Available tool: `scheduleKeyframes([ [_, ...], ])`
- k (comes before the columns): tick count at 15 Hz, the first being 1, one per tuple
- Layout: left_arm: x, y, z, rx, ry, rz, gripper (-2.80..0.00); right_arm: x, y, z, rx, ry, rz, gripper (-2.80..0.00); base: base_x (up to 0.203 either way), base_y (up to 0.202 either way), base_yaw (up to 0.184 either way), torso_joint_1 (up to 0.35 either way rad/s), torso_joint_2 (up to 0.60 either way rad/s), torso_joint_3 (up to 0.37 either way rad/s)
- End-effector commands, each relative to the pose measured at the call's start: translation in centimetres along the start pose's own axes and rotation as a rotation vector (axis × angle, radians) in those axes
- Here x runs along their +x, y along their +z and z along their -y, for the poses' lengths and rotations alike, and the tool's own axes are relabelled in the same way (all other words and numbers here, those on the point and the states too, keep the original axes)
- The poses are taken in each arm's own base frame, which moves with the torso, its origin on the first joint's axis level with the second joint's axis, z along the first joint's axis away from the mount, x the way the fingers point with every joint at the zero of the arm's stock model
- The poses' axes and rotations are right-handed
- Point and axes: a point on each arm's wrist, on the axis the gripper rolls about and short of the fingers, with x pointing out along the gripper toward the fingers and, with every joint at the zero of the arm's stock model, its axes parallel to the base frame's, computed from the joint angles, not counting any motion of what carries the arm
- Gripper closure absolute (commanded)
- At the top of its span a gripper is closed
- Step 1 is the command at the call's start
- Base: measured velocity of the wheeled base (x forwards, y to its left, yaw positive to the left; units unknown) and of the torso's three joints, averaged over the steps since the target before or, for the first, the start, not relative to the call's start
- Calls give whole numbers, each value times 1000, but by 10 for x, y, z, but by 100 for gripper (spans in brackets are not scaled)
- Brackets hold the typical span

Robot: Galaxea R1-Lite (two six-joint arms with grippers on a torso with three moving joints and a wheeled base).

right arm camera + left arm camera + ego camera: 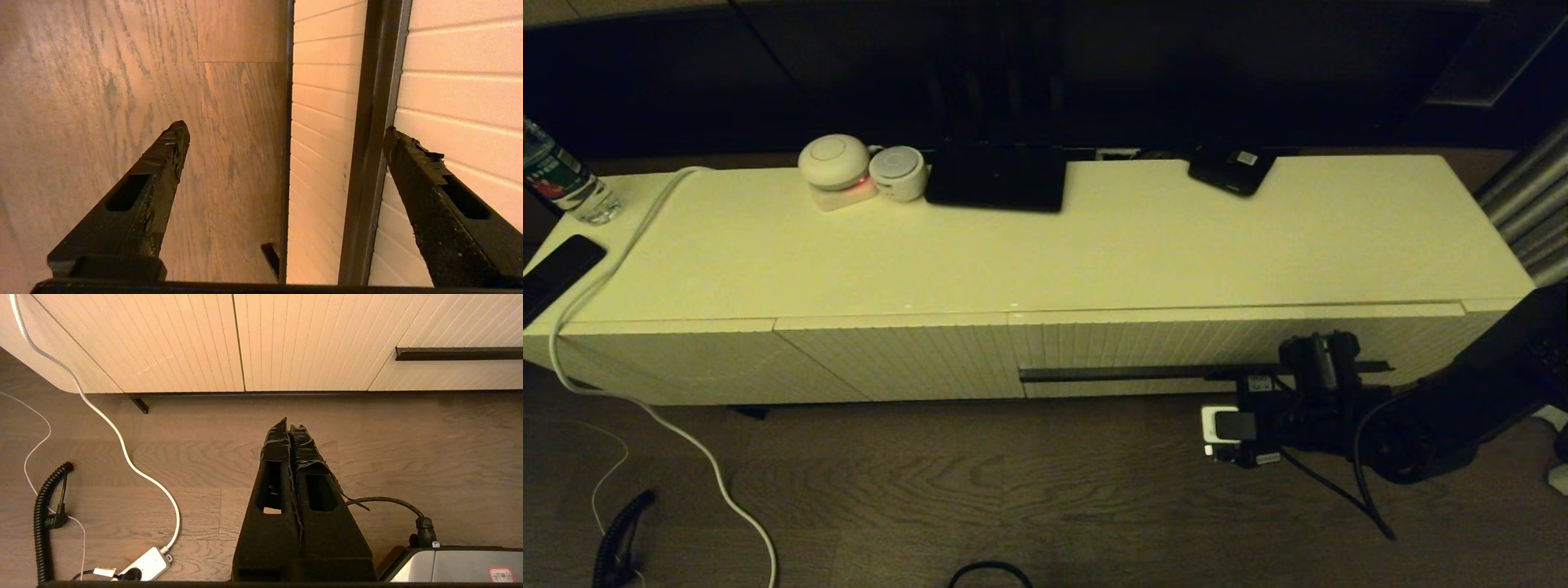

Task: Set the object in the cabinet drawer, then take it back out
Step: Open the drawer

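Note:
The cabinet drawer (1176, 347) is the right-hand ribbed cream front with a long dark handle strip (1127, 374); it sits about level with the panels beside it. My right gripper (1311, 371) is open at the right part of that strip. In the right wrist view the right gripper (286, 128) straddles the handle strip (374, 122), one finger (163, 163) on the floor side and the other (412, 163) over the ribbed front. Nothing is between them. My left gripper (291, 426) hangs shut and empty over the floor. Which item is the object does not show.
On the cabinet top (1094, 253) stand two round white devices (835, 161), a black box (996, 177), a black device (1232, 170), a water bottle (564, 180) and a phone (556, 265). A white cable (645, 245) runs down to a power strip (149, 563). A coiled black cable (41, 522) lies on the floor.

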Motion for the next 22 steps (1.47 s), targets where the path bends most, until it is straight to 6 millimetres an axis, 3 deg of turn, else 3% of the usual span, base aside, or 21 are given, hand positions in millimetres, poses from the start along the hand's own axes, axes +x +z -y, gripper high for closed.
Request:
scheduleKeyframes([
  [1,0,0,0,0,0,0,0,6,-5,0,-2,-1,-10,-280,0,0,0,0,0,0],
  [10,0,0,0,0,0,0,0,9,-11,24,-3,-76,-33,-280,0,0,0,0,0,0],
  [22,0,0,0,0,0,2,0,9,-19,16,30,32,-91,-280,0,0,0,0,0,0],
])
